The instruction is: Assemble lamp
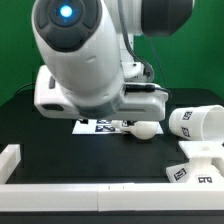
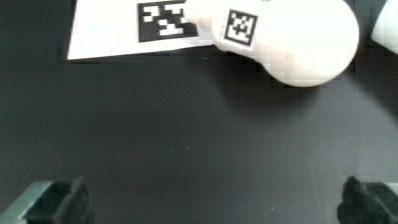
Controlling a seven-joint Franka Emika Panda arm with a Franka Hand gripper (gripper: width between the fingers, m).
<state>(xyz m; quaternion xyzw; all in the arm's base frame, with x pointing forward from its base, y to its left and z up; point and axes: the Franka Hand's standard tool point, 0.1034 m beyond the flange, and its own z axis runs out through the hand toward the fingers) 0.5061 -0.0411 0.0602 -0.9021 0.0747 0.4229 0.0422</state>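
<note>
Black table, green backdrop. Bulb lies on its side mid-table, tagged end overlapping the marker board. Shade tipped over and base both near the edge at the exterior view's right. Jaws released, holding nothing.

Exterior view facing the arm, wrist view close overhead, sharing bulb
</note>
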